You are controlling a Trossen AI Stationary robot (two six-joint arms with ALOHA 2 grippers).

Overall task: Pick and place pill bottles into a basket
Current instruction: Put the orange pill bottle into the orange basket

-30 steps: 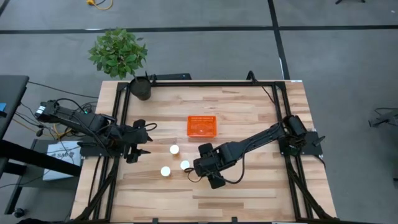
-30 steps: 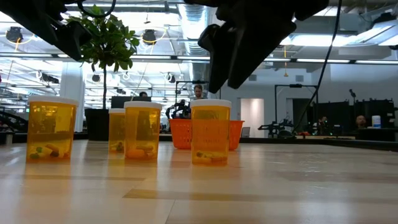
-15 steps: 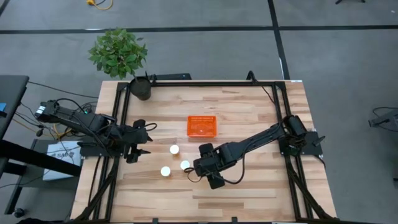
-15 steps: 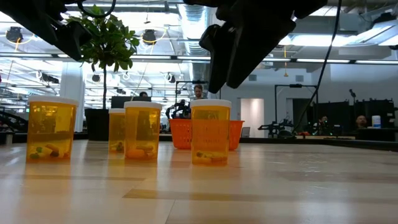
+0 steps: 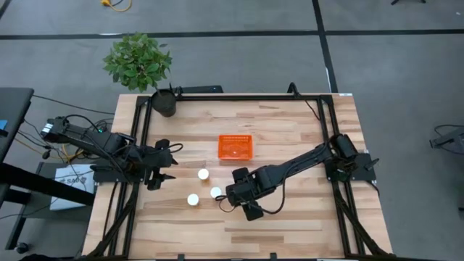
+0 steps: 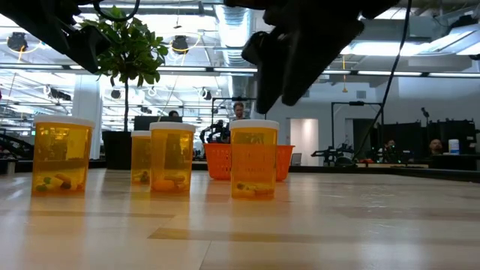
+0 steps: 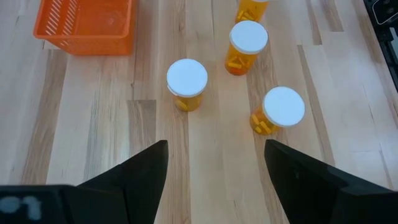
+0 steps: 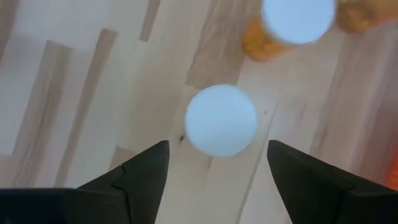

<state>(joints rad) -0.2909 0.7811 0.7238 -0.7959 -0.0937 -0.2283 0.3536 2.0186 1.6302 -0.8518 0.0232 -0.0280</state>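
Four pill bottles with white caps and amber bodies stand upright on the wooden table. Three caps show in the high view [image 5: 204,174], [image 5: 193,199], [image 5: 215,193]. The fourth cap [image 8: 221,119] lies under my right gripper [image 5: 230,197]. That gripper is open and hovers above it, one finger to each side, touching nothing. The orange basket [image 5: 235,147] stands farther back and looks empty. My left gripper [image 7: 214,146] is open and empty at the table's left side [image 5: 171,162], facing the bottles.
A dark pot with a green plant [image 5: 164,103] stands at the table's far left corner. Black frame rails [image 5: 138,138] run along the table's left, right and far edges. Bare wood lies at the near side and to the right of the basket.
In the low view my right gripper has shifted slightly toward the table's right above the bottles. The bottles and basket have stayed where they were.
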